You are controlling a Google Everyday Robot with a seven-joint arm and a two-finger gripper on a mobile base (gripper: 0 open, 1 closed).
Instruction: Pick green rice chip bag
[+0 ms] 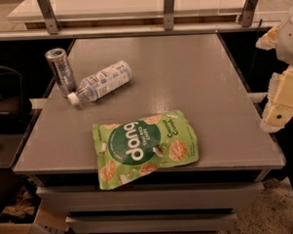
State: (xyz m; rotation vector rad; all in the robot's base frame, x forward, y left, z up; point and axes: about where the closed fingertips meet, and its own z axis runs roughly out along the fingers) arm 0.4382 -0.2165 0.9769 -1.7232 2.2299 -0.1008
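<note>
the robot's gripper [281, 99], pale and blocky, is hanging at the right edge of the view, just off the right side of the grey table [203, 72]. how wide it is standing cannot be told from this angle, and it is sitting well apart from the bag. to its left, the green rice chip bag [145, 147] is lying flat and face up at the front of the table, its white "dang" lettering running slantwise and its lower left corner hanging over the front edge. farther back, toward the left rear of the tabletop, a clear plastic bottle [102, 82] is lying on its side, white cap pointing to the front left, just beside a silver can [60, 70] that is standing upright. a cardboard box [22, 231] is sitting on the floor at lower left.
</note>
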